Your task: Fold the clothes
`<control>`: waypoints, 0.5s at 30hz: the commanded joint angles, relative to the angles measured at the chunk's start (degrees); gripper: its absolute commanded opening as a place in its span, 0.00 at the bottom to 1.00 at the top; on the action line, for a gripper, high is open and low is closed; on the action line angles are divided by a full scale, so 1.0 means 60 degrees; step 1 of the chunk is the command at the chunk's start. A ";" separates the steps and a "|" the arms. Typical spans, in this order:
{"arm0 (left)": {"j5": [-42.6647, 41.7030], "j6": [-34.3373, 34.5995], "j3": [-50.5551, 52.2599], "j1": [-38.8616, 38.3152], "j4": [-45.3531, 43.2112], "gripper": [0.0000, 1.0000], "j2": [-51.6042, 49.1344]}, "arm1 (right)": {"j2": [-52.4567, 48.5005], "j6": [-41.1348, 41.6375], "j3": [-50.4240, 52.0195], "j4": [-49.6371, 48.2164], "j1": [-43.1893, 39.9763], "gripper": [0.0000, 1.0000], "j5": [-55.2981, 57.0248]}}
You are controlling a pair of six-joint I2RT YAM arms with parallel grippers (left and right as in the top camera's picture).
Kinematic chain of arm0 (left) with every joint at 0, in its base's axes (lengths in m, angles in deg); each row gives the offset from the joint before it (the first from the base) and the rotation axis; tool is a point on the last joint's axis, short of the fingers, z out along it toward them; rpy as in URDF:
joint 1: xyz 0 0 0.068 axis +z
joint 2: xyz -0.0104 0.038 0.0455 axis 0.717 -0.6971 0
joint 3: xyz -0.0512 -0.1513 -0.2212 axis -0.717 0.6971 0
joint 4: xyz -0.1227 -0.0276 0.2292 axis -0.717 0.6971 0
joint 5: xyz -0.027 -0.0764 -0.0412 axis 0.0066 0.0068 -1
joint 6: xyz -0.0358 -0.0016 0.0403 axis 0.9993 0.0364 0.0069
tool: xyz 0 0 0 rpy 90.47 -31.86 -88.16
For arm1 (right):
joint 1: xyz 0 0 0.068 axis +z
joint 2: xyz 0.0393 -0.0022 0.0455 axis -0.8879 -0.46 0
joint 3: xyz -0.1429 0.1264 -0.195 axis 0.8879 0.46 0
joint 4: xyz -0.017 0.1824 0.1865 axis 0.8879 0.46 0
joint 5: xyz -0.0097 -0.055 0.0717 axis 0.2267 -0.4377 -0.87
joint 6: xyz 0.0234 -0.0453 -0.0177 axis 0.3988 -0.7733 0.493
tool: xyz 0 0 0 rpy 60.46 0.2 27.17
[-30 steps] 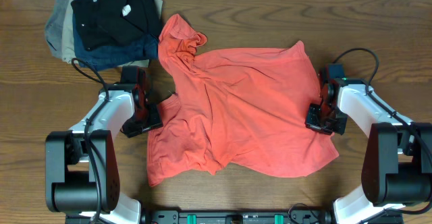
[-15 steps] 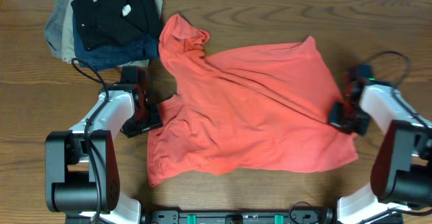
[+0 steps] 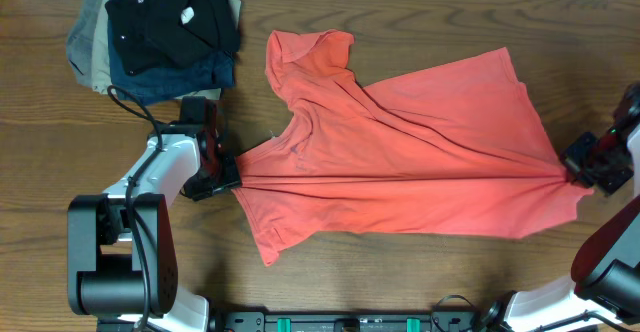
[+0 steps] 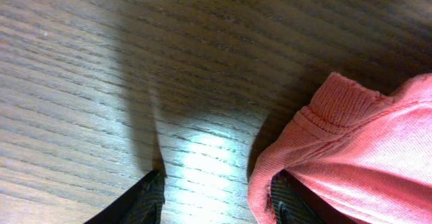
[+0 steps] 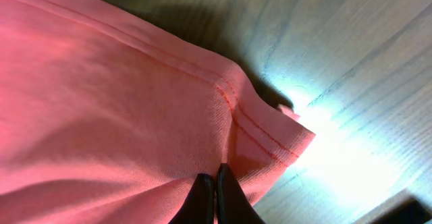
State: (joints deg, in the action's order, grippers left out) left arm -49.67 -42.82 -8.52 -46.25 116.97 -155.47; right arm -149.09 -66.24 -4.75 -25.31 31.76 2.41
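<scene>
At the far left back corner of the desk [image 3: 40, 172], a pile of dark garments [image 3: 160, 32] sits close to the rear edge, with a narrow strip of bare wood between it and the T-shirt [image 3: 400, 162]. Just in front of the pile, the left tool [image 3: 225, 175] rests low at the shirt's left edge. Its jaws stand apart with bare wood showing between them, and a stitched hem lies against the inner side of one finger [image 4: 300, 207], unclamped. Open wood lies left of this tool and along the front, below the shirt's lower edge. The coral-red shirt spreads across the middle, its cloth drawn into straight creases that run together at the right. There the right tool [image 3: 583, 172], hard by the frame's right edge, is pinched tight on a seamed corner of the shirt, with lit bare wood just beyond.
</scene>
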 commanded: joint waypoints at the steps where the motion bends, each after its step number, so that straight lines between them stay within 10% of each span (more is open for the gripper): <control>1: -0.0189 -0.0055 0.0324 0.0007 -0.0004 0.51 -0.0109 | -0.0029 0.0120 -0.0645 0.0280 -0.0142 0.03 -0.0098; 3: -0.0193 -0.0055 0.0299 0.0007 0.0146 0.52 0.0149 | -0.0029 0.0117 -0.0809 0.0514 -0.0138 0.32 -0.0364; 5: -0.0197 -0.0055 0.0208 0.0007 0.0393 0.51 0.0510 | -0.0029 0.0109 -0.0827 0.0630 -0.0131 0.95 -0.0678; 15: -0.1464 -0.0044 0.0007 -0.0284 0.1545 0.77 0.3770 | -0.0025 0.0113 -0.0823 0.1494 -0.0033 0.99 -0.1122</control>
State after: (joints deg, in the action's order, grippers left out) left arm -54.96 -42.87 -8.00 -47.24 124.66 -136.43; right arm -149.09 -65.99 -8.86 -17.20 31.35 -2.88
